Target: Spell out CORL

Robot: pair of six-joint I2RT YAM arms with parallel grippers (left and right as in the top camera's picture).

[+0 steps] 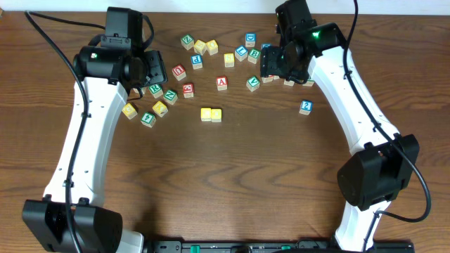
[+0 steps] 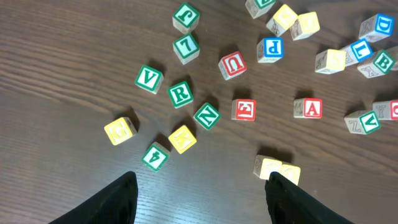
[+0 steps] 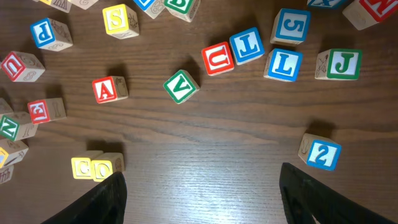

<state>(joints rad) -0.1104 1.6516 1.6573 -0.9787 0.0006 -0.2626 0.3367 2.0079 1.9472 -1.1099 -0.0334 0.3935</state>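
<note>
Yellow C (image 1: 206, 114) and O (image 1: 216, 114) blocks sit side by side mid-table; they also show in the right wrist view as C (image 3: 82, 167) and O (image 3: 104, 167). A green R block (image 2: 180, 94) lies in the left cluster, also seen from overhead (image 1: 155, 90). A blue L block (image 3: 285, 65) lies between a blue T block and a green J (image 3: 339, 64); another blue L (image 2: 360, 48) shows in the left wrist view. My left gripper (image 2: 200, 182) is open and empty above the left cluster (image 1: 144, 74). My right gripper (image 3: 202, 177) is open and empty above the right cluster (image 1: 278, 63).
Several loose letter blocks lie scattered across the far half: red A (image 1: 222, 82), green V (image 1: 252, 83), red E (image 1: 188, 90), red U (image 1: 178, 71), green N (image 2: 206, 116). A blue 2 (image 1: 306, 107) lies apart at the right.
</note>
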